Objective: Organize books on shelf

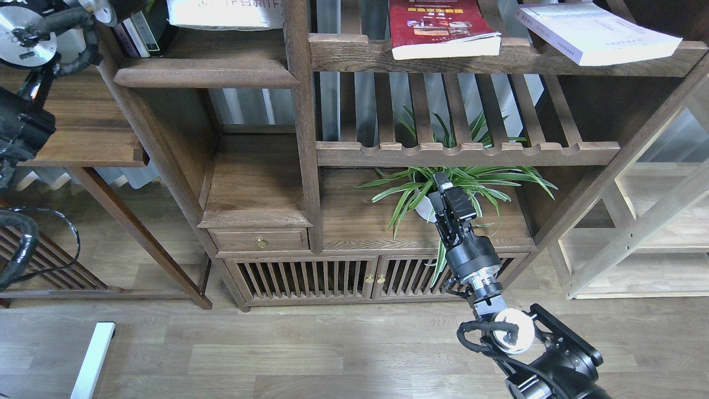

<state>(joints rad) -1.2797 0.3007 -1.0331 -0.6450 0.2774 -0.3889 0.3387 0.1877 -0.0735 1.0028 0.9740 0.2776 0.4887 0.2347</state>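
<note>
The white book with green-and-black characters [224,14] is at the top left, over the solid dark shelf [205,75], partly cut off by the top edge. My left arm [33,33] reaches up to the top edge beside this book. Its fingers are cut off there, so I cannot tell their grip. The red book [440,27] and the thick pale lavender book [595,33] lie flat on the upper slatted shelf [498,61]. My right gripper [441,183] is low in front of the plant, fingers together and empty.
A few upright books [135,30] stand at the left end of the solid shelf. A potted spider plant [460,183] sits on the cabinet top under the lower slatted shelf [465,152]. A side table [83,144] is on the left. A light wooden rack [653,221] is on the right.
</note>
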